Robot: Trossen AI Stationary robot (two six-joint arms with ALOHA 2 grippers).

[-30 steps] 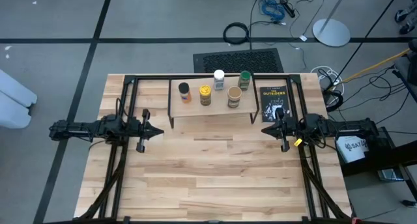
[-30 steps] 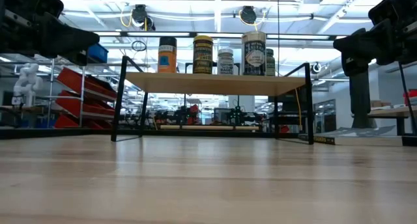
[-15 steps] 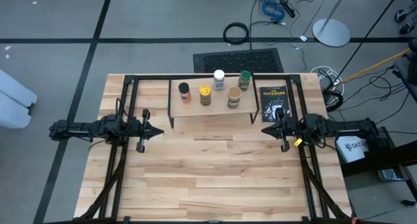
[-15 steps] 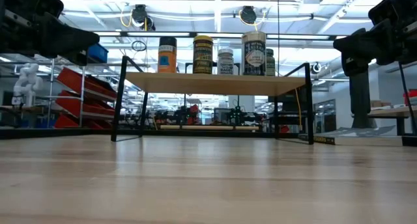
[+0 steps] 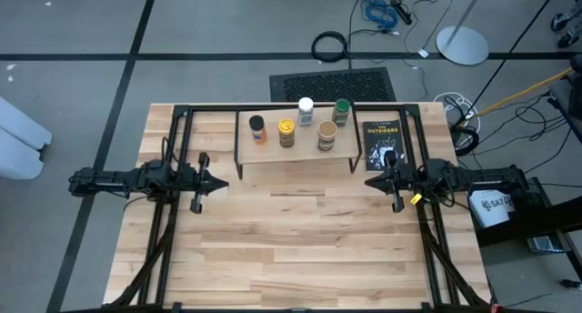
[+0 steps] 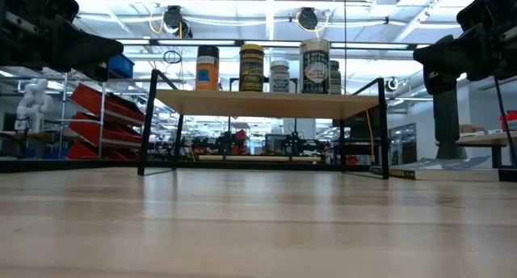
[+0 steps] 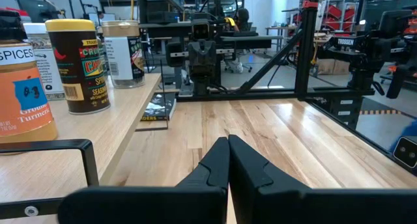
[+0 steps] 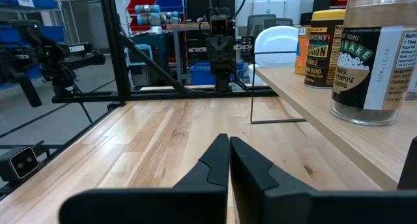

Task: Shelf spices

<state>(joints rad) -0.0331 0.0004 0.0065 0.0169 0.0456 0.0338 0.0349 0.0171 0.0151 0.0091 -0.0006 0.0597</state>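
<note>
With all five small cylindrical spice jars [image 5: 296, 125] standing upright on the low light-wood shelf with thin black legs [image 5: 300, 151] at the far middle of the butcher-block table [image 5: 300, 249], I judge the shelving complete and the step in hand to be parking. I find the left gripper [image 5: 221, 184] clenched on nothing at the table's left side and the right gripper [image 5: 371, 180] likewise closed and empty at the right, near the black book with orange lettering [image 5: 380, 144] (which lies flat beside the shelf). To finish well I would hold both arms level and well apart from the shelf legs, so no jar gets jolted.
</note>
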